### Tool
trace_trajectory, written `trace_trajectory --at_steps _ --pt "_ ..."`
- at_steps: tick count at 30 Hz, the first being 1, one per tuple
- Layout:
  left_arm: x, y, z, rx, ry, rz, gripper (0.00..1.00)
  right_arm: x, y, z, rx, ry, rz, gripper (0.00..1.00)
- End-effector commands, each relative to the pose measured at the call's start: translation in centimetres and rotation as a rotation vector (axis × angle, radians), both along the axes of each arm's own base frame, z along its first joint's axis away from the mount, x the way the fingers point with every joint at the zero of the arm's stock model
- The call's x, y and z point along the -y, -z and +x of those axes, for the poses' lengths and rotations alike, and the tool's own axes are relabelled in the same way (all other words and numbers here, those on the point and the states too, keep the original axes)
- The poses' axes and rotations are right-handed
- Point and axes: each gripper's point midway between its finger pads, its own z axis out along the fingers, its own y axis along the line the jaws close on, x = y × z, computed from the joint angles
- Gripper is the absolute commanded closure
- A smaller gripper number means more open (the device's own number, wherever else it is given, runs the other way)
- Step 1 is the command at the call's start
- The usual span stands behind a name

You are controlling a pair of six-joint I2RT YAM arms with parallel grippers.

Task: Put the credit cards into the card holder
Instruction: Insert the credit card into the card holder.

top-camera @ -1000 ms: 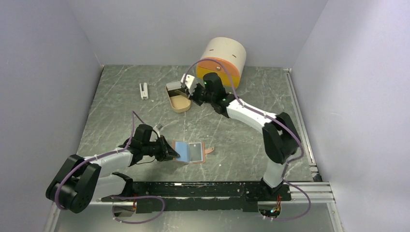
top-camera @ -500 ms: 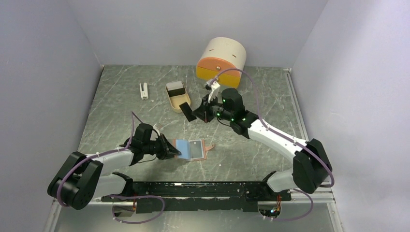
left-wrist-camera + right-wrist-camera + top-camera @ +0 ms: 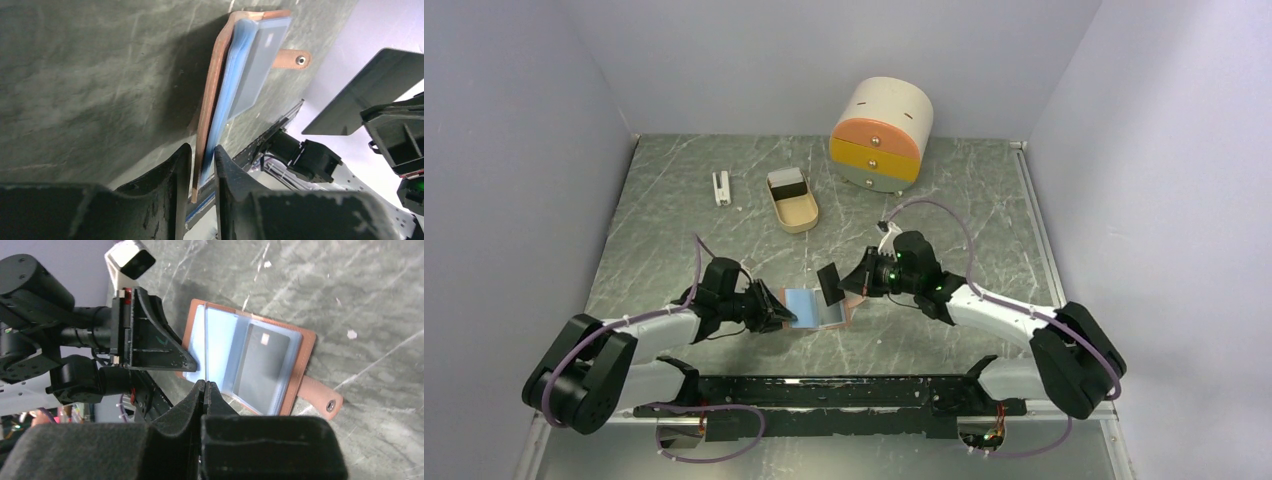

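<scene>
The salmon-pink card holder [image 3: 819, 310] lies open on the table, and a grey credit card [image 3: 262, 367] sits in its clear pocket. My left gripper [image 3: 779, 315] straddles the holder's left edge [image 3: 212, 110]. Its jaws stand slightly apart, with a thin gap beside the leather. My right gripper [image 3: 852, 282] is shut on a dark credit card [image 3: 830, 283], held on edge just above the holder's right half. That card shows as a thin line [image 3: 205, 340] in the right wrist view. More credit cards [image 3: 787, 181] stand in the beige tray.
The beige oval tray [image 3: 796, 212] sits at the back centre, with a small white upright block [image 3: 721, 187] to its left. A round cream, orange and yellow drawer box [image 3: 882, 135] stands at the back. Walls close in on three sides.
The right arm swung from the tray down to the holder, carrying the dark card. The left gripper's jaws have eased apart on the holder's edge.
</scene>
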Motion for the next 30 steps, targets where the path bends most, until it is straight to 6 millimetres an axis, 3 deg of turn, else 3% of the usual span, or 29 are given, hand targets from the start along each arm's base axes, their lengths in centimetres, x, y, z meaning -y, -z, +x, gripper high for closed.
trace_trajectory --at_steps 1,8,13,17,30 --pt "-1.1 0.1 0.6 0.038 0.008 0.098 0.71 -1.1 -0.4 -0.1 -0.064 0.04 0.12 1.0" --pt "-2.0 0.8 0.5 0.034 0.009 0.171 0.71 -1.7 3.2 -0.9 -0.15 0.045 0.111 1.0" --pt "-2.1 1.4 0.0 0.019 0.027 0.17 0.8 -2.1 5.5 -1.2 -0.183 0.038 0.089 1.0" --pt "-2.2 1.6 -0.2 0.019 0.027 0.172 0.85 -2.2 6.8 -1.4 -0.183 0.028 0.075 1.0" --pt "-2.1 2.0 -0.5 0.013 0.034 0.165 0.86 -3.0 9.8 -3.3 -0.193 -0.012 0.032 1.0"
